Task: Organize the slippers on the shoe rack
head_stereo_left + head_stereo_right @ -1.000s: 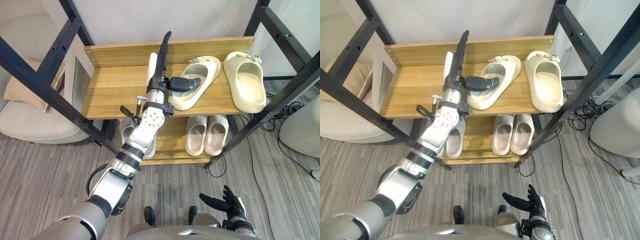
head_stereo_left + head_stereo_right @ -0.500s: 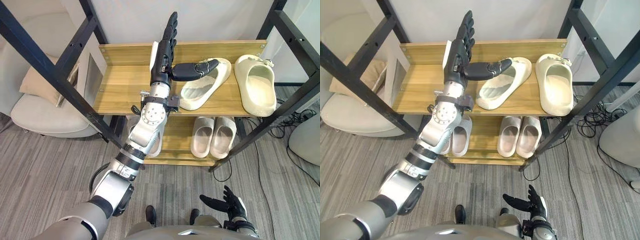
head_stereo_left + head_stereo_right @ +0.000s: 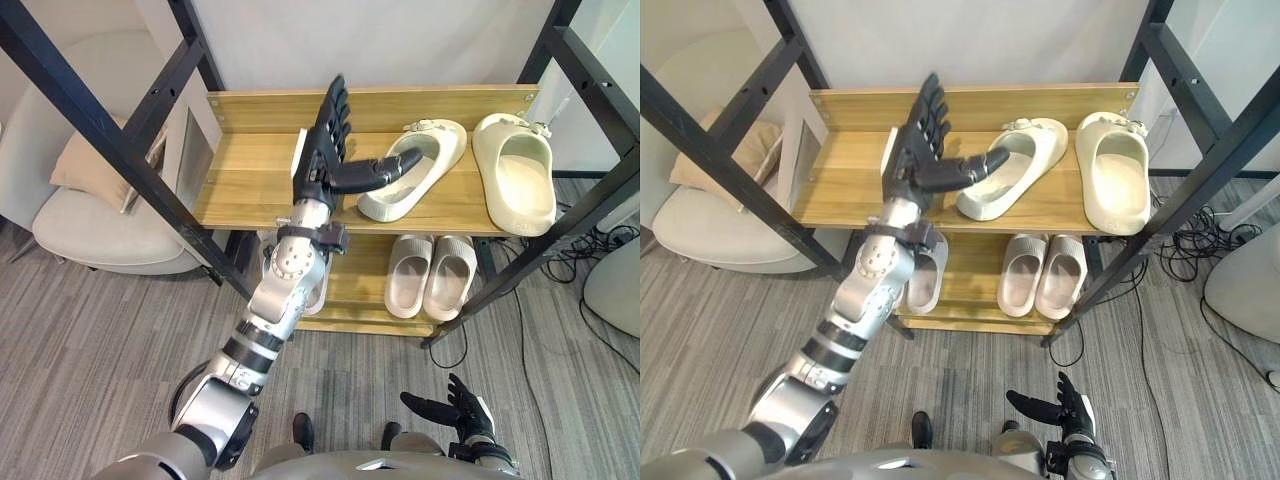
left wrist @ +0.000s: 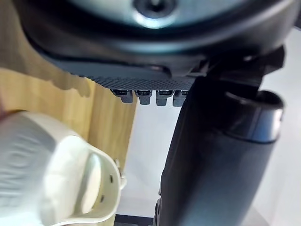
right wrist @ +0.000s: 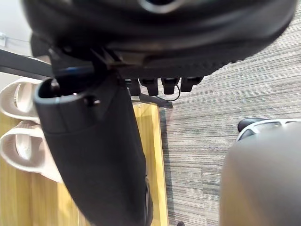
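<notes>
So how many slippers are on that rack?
6: two cream slippers on the top shelf, two beige slippers below, two slippers partly behind the left arm; more may be hidden there.

We count 2 cream slippers (image 3: 415, 170), 2 beige slippers (image 3: 408, 275) and 2 part-hidden light grey slippers, all on 1 shoe rack (image 3: 250, 170).

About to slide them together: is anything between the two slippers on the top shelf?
No, just bare shelf board between the tilted slipper and the straight slipper, clear in both eye views.
</notes>
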{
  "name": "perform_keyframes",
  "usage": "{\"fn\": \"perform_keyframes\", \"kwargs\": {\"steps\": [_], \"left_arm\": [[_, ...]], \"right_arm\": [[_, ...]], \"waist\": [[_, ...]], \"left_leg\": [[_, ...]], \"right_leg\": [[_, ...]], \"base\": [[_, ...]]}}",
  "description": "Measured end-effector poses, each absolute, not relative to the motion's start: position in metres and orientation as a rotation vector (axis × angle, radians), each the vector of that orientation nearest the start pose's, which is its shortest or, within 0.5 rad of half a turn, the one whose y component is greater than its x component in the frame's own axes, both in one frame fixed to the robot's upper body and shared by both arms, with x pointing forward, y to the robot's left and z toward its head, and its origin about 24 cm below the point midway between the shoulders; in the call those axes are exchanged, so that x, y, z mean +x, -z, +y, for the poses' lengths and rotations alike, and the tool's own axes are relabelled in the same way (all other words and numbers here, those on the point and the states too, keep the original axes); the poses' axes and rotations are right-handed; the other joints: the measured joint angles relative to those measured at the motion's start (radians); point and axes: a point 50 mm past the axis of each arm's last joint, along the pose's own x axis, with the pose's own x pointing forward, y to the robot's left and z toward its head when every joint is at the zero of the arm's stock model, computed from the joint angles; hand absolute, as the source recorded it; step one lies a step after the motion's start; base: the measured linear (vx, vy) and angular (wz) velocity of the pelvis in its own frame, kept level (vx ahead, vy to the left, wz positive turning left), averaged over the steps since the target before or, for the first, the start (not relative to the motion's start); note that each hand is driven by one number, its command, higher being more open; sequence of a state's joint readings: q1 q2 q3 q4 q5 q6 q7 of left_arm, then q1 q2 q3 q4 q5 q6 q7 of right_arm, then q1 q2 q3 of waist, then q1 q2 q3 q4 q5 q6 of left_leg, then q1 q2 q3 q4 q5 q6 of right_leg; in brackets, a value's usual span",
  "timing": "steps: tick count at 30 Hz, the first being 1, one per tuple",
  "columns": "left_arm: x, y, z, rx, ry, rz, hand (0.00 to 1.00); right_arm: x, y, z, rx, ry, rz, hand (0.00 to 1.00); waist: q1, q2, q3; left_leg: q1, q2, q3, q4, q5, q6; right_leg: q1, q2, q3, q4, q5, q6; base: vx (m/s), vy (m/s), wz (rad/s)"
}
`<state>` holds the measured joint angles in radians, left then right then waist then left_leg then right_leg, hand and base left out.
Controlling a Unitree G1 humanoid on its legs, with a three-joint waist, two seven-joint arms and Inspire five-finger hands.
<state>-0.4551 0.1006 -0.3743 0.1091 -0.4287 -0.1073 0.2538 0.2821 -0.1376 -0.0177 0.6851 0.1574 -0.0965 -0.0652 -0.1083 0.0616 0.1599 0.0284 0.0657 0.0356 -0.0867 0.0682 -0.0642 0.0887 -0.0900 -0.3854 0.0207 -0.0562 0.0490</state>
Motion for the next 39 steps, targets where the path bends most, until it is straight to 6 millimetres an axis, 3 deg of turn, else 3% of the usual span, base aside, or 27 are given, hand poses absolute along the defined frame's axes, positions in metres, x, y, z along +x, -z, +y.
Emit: {"fn": "perform_keyframes", "kwargs": {"steps": [3, 17, 29, 39], "left_arm": [[0.303, -0.121, 0.062, -0.260, 0.273, -0.241, 1.00], [0.296, -0.114, 0.046, -0.205, 0.362, -0.225, 1.00], [0.282, -0.106, 0.015, -0.190, 0.481, -0.191, 1.00], [0.276, -0.104, -0.010, -0.193, 0.553, -0.170, 1.00]], "right_arm": [[0.095, 0.132, -0.214, -0.002, 0.260, 0.855, 1.00], [0.102, 0.135, -0.204, 0.010, 0.230, 0.862, 1.00], [0.114, 0.137, -0.175, 0.045, 0.156, 0.853, 1.00], [0.114, 0.137, -0.172, 0.051, 0.161, 0.855, 1.00]], "waist": [[0.006, -0.002, -0.001], [0.022, -0.041, -0.018], [0.027, -0.061, -0.021], [0.026, -0.074, -0.020]], "left_leg": [[0.000, 0.000, -0.002, 0.000, 0.000, 0.000], [0.004, -0.005, -0.020, 0.000, 0.001, 0.000], [0.017, -0.021, -0.023, -0.001, 0.001, 0.000], [0.023, -0.026, -0.023, -0.002, 0.001, 0.000]], "right_leg": [[0.000, 0.000, -0.002, 0.000, 0.000, 0.000], [0.035, 0.004, -0.026, -0.043, 0.013, 0.003], [0.069, -0.002, -0.034, -0.082, 0.034, 0.011], [0.073, -0.008, -0.035, -0.086, 0.038, 0.016]], "base": [[-0.02, 0.003, 0.01], [0.00, -0.002, 0.04], [0.00, 0.004, 0.01], [0.00, 0.000, 0.00]]}}
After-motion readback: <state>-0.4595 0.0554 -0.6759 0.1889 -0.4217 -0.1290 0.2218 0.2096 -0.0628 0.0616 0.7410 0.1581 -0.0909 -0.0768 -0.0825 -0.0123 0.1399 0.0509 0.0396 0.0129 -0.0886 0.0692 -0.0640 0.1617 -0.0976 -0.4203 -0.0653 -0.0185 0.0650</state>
